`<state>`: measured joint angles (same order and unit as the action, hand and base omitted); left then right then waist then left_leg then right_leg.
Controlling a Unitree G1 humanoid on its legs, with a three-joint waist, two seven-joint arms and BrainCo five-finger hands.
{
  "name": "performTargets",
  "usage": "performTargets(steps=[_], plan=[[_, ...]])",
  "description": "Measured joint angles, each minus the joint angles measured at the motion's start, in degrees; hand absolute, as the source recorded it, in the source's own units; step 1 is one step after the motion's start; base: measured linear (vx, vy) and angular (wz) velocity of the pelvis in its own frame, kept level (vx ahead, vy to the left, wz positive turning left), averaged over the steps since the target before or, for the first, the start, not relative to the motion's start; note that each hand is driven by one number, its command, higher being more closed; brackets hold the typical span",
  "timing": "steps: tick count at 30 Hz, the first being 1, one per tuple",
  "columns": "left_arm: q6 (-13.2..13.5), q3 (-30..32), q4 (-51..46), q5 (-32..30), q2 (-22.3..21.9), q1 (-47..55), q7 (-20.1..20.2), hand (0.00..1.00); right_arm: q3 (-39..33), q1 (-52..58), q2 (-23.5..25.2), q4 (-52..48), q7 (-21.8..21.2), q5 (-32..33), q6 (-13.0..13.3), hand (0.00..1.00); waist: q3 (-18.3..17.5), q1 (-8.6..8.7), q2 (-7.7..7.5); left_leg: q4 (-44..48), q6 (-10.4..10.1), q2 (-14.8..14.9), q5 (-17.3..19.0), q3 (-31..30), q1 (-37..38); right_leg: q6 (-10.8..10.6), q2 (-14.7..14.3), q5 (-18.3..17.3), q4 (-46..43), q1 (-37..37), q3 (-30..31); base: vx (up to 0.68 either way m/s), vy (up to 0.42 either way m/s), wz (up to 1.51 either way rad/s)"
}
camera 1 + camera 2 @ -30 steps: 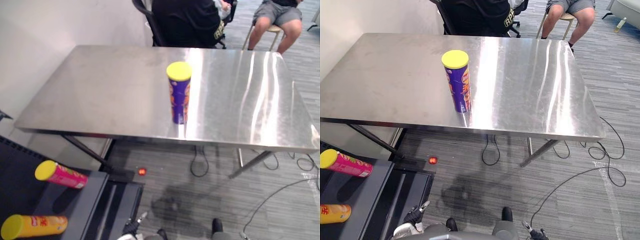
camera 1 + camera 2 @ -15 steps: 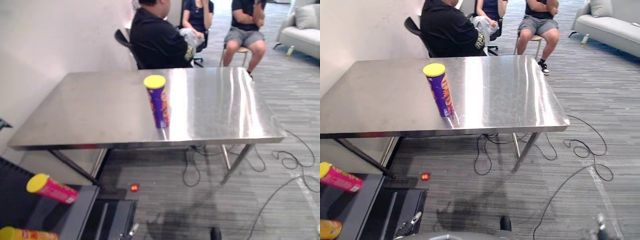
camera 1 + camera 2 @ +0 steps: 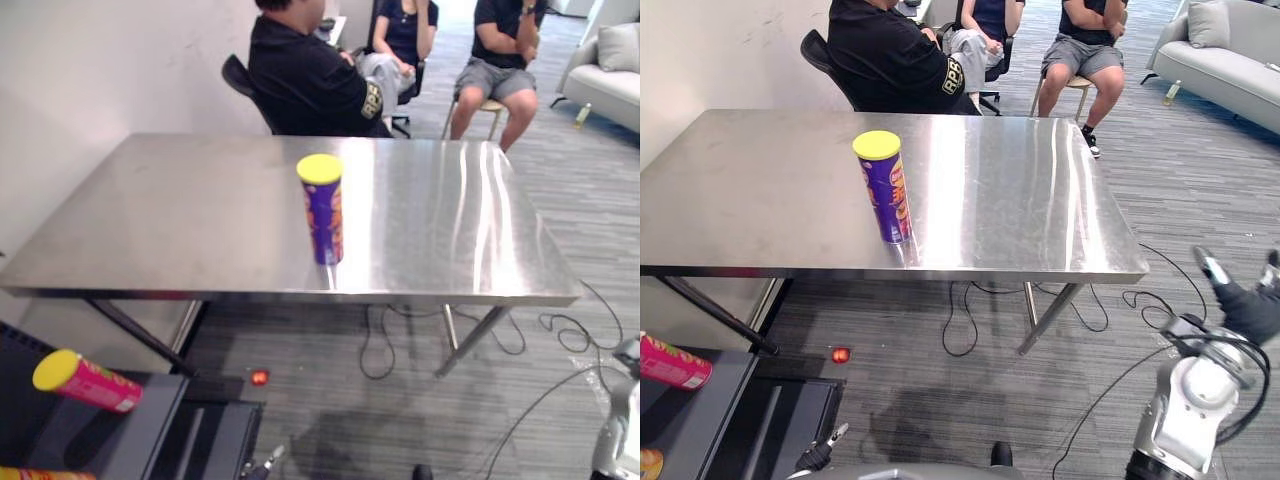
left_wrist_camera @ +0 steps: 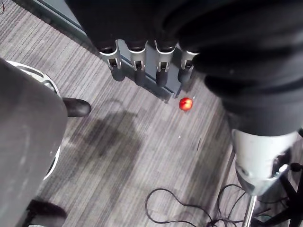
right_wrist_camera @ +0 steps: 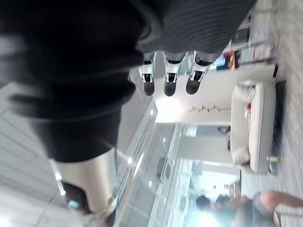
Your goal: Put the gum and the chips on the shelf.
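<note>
We see the chips can upright mid-frame on the table. Right hand, lower right, and left hand both show straight fingers, empty.

A steel table carries one purple chips can — upright, yellow-lidded, toward the middle of its front edge. On the dark shelf, a pink can stands upright.
</note>
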<state>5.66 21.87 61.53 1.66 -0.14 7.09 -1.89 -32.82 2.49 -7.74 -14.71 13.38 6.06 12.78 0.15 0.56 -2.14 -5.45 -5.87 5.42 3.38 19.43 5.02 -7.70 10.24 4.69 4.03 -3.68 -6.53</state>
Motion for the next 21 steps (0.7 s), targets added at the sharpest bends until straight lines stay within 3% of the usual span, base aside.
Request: performTargets(steps=[9,21], plan=[[0.45,-6.57,-0.12,-0.58,2.41,-0.51,0.72,0.0,18.21,-2.14,-4.11,1.7,-11.17,3.11,0.06,0.0,0.29,-0.87,-0.15,2.2,0.33,-0.15,-0.25,-5.13,-3.13,-0.1,0.31,-0.08,-0.02,0.28,-3.49,-0.02,-0.037,0.22],[0.57,-8.62,-1.17,-0.07,2.89,-1.46,0.51,0.0,27.64,-8.72,-5.43,10.02,-13.7,10.44,-0.53,0.0,2.18,-2.41,-0.32,4.33,0.43,-0.25,-0.96,-12.62,-6.58,-0.24,0.98,-1.87,-1.1,1.94,-9.64,-0.03,-0.017,0.29]])
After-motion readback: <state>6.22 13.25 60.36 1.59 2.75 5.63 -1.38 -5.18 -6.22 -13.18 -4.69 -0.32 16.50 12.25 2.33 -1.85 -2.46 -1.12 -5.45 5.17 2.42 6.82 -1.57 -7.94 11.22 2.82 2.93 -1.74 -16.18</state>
